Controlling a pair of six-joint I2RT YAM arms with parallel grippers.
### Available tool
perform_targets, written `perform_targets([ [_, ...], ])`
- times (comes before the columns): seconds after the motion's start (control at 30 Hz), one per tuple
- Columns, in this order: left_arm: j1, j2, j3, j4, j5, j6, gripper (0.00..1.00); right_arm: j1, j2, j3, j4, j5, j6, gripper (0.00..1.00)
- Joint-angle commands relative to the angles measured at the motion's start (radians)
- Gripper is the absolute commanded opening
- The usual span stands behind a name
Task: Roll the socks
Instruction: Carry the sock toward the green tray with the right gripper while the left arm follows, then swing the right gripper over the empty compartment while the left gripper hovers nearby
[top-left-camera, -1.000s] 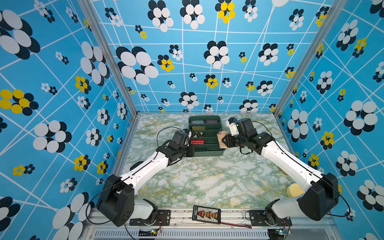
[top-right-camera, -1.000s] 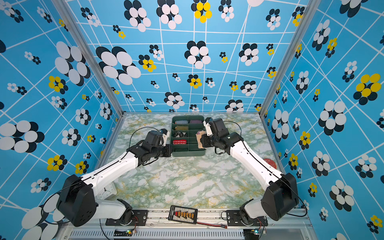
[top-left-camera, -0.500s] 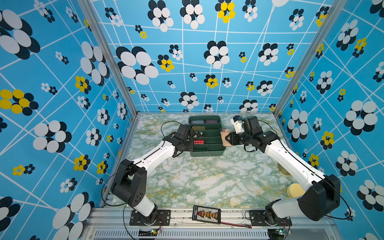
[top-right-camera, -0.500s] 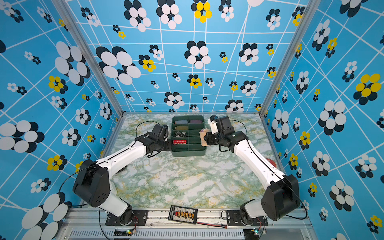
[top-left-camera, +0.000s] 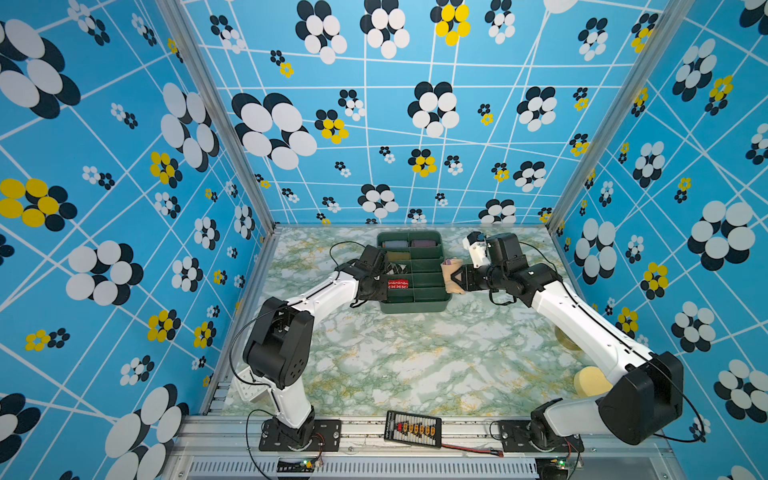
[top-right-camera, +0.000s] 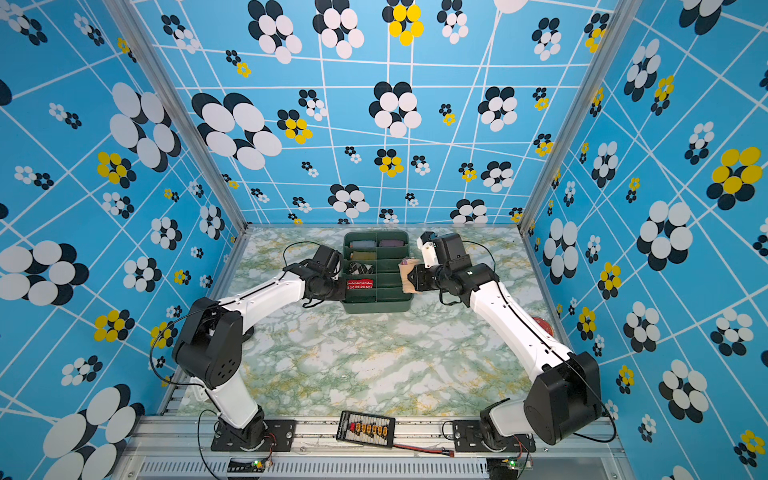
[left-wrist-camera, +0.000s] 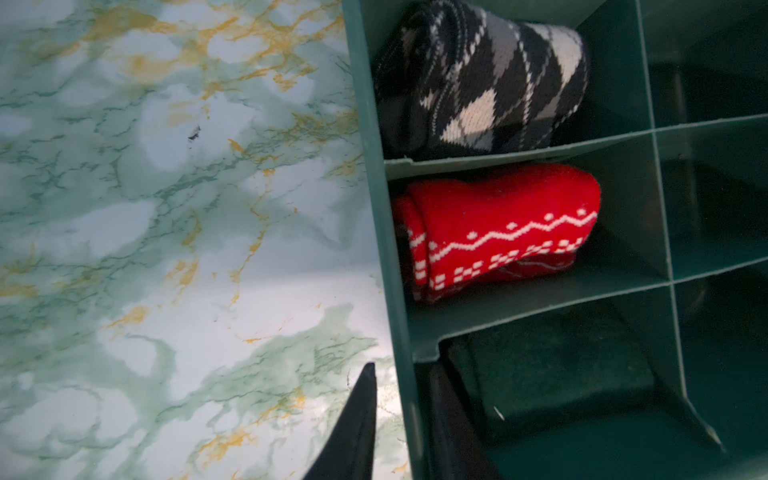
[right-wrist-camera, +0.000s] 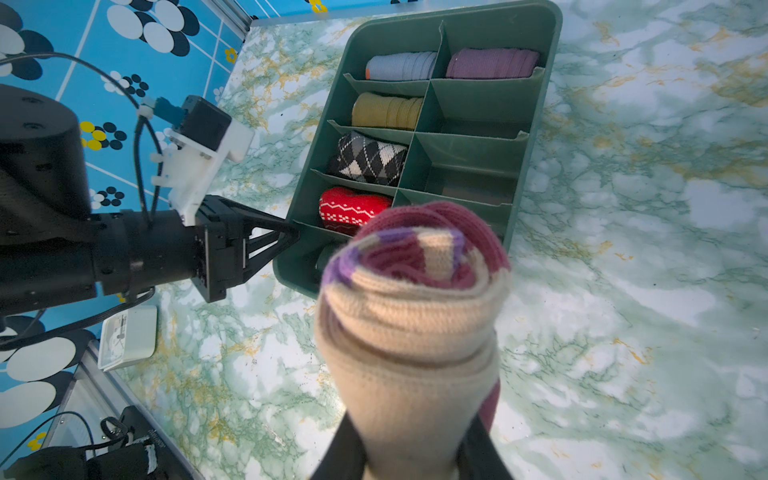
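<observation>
The socks (right-wrist-camera: 411, 316) are a cream ribbed roll with dark red and purple bands at its end. My right gripper (right-wrist-camera: 413, 419) is shut on them and holds them in the air beside the right wall of the green tray (right-wrist-camera: 540, 104). Both top views show the socks (top-left-camera: 451, 276) (top-right-camera: 409, 276) at that wall. My left gripper (left-wrist-camera: 403, 368) stands astride the tray's left wall (left-wrist-camera: 374, 166), one finger outside and one inside the nearest compartment. Its jaws are slightly apart, and a strip of table shows between the outer finger and the wall.
The tray's left column holds a red white-patterned roll (left-wrist-camera: 498, 220), a black-and-white diamond roll (left-wrist-camera: 490, 83), a yellow roll (right-wrist-camera: 386, 111) and a dark green roll (left-wrist-camera: 552, 374). Grey-blue (right-wrist-camera: 401, 66) and purple (right-wrist-camera: 492, 63) rolls lie at the far end. A white clock (right-wrist-camera: 129, 336) sits front left.
My left arm has swung down and carried its gripper onto the tray's left wall, and its jaws have come apart from shut. The right gripper has drifted slightly right with the socks.
</observation>
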Motion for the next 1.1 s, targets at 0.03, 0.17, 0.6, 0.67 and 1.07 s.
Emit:
perform_targets([
  [0.03,0.006,0.037,0.040,-0.051,0.014,0.045,0.08,-0.010,-0.028,-0.005,0.017,-0.022,-0.011,0.00],
  [0.17,0.021,0.027,0.022,-0.072,0.008,0.076,0.00,-0.012,-0.027,-0.002,0.015,-0.028,-0.011,0.00],
  [0.6,0.063,0.018,0.000,-0.070,-0.076,0.308,0.00,-0.011,-0.019,-0.010,-0.028,-0.149,-0.017,0.00],
  [0.67,0.065,0.014,-0.002,-0.058,-0.069,0.359,0.00,-0.006,-0.018,-0.009,-0.048,-0.177,-0.027,0.00],
  [1.07,0.104,-0.079,-0.103,0.032,0.061,0.594,0.00,0.106,0.082,0.075,-0.154,-0.246,-0.105,0.00],
])
